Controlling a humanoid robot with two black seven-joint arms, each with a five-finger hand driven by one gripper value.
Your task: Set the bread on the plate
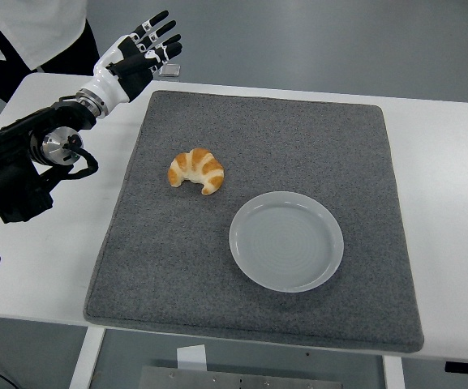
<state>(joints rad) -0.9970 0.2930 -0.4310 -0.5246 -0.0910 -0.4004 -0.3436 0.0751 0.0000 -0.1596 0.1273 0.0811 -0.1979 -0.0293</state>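
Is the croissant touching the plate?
Apart. The head view shows a strip of grey mat between the croissant and the plate.

On your white table (452,203): one grey mat (298,146). On the mat: one croissant (196,170), left of centre; one empty pale plate (286,241), just right and nearer you, apart from the croissant. Your left hand (140,53) hovers over the far left corner, fingers (162,28) spread, holding nothing. A person's sleeve (23,28) shows top left.
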